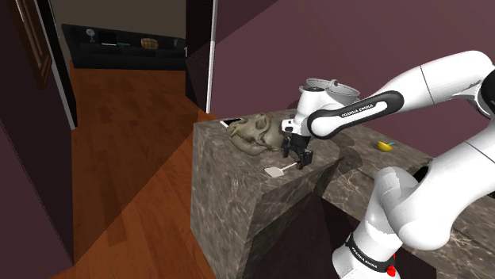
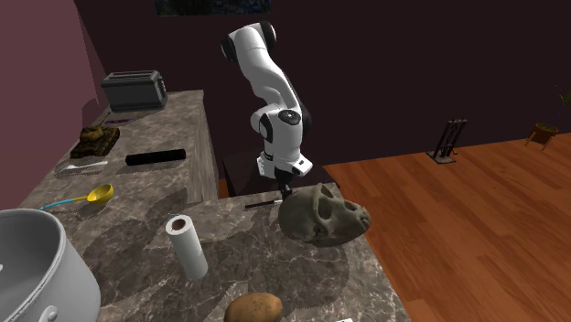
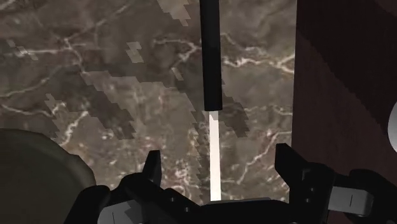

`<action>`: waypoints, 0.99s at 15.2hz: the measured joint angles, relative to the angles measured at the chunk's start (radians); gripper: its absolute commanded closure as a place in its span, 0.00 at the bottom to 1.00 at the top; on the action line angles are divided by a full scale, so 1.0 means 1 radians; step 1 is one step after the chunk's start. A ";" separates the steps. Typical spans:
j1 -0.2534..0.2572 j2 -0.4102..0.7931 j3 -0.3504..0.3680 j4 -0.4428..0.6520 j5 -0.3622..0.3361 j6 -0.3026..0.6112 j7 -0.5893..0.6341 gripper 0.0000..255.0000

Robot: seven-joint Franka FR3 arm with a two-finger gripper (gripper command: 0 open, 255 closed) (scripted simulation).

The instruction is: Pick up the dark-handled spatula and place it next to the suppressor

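Gripper (image 3: 216, 167) hangs just beside the skull (image 2: 322, 215), fingers spread apart, nothing gripped. Dark-handled spatula (image 3: 210, 63) lies flat on the marble counter (image 3: 95, 63) beside the skull, between the 2 fingers, untouched.

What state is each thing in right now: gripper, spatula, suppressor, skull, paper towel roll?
Spatula: lying flat on the counter, not held.
Gripper: open, one finger on each side of the spatula, not touching it.
Suppressor: lying on its side, apart from the spatula.
Skull: resting on the counter beside the spatula.
Paper towel roll: standing on end.
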 measured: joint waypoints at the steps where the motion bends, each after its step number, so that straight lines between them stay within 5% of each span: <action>1: 0.001 0.004 -0.003 0.000 0.000 0.004 -0.002 0.00; 5: 0.003 0.008 -0.005 -0.001 0.000 0.009 -0.002 0.00; 6: 0.003 0.008 -0.005 -0.001 0.000 0.009 -0.002 1.00; 15: 0.004 0.008 -0.003 0.000 0.000 0.010 -0.002 1.00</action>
